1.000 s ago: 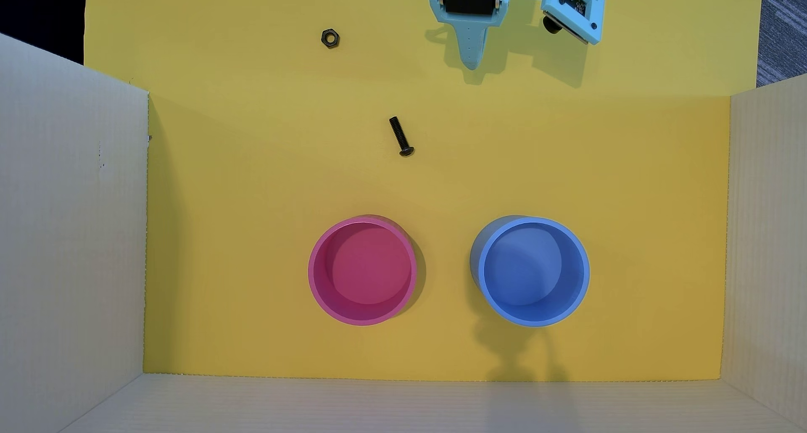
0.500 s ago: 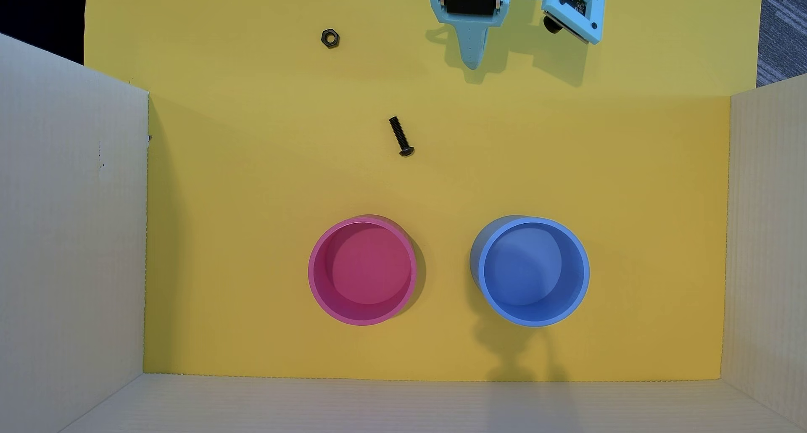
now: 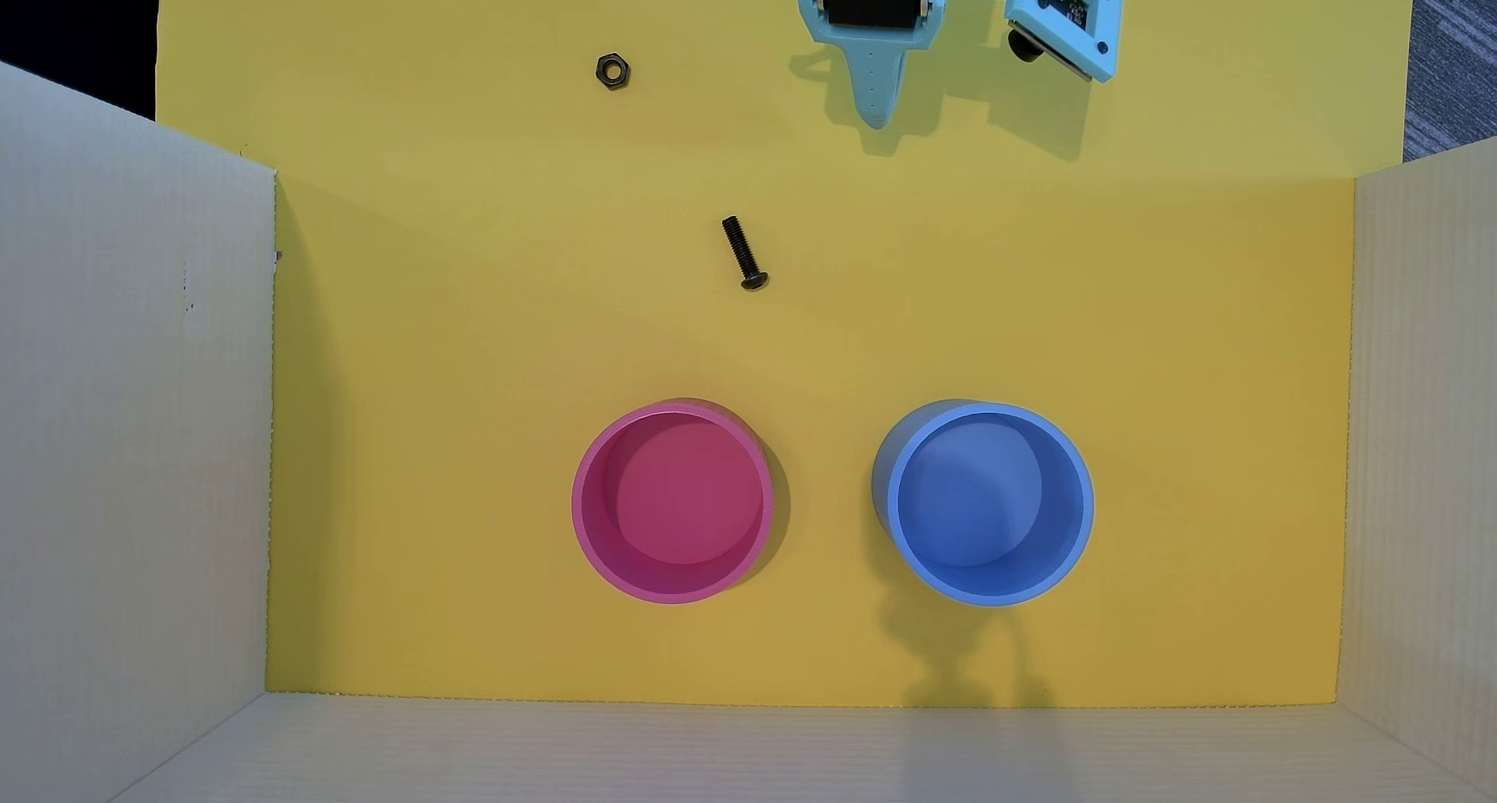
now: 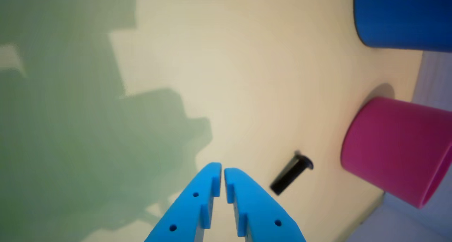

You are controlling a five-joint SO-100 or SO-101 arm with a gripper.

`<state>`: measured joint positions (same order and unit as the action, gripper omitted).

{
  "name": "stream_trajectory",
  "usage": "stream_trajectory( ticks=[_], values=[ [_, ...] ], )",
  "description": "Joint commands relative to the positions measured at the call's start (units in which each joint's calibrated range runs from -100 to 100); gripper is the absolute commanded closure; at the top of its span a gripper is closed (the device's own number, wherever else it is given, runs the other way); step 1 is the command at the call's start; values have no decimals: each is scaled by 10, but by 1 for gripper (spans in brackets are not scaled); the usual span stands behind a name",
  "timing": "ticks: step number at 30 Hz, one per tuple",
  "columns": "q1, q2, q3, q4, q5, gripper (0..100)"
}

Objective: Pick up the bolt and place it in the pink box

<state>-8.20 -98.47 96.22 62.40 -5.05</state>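
Note:
The bolt [image 3: 745, 253] is a small black screw lying flat on the yellow mat, head toward the cups. In the wrist view the bolt [image 4: 291, 174] lies just right of my fingertips. The pink box [image 3: 672, 502] is a round magenta cup standing upright and empty below the bolt; it shows at the right edge in the wrist view [image 4: 395, 150]. My light-blue gripper [image 3: 876, 115] is at the top of the overhead view, up and right of the bolt. In the wrist view the gripper [image 4: 222, 170] is empty, its jaws nearly together with only a thin gap between them.
A blue round cup [image 3: 988, 503] stands right of the pink one and shows in the wrist view [image 4: 402, 16]. A black hex nut [image 3: 613, 71] lies at the upper left. White corrugated walls [image 3: 130, 414] enclose the mat on the left, right and bottom.

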Motion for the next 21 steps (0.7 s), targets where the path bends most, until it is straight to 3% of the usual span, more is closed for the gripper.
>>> stream_trajectory(
  ticks=[1,14,21],
  values=[
    [4,-3,-15,-19,-1,99],
    [6,28,-237,-13,-1,98],
    [84,294,-370,-12,-29,98]
  ],
)
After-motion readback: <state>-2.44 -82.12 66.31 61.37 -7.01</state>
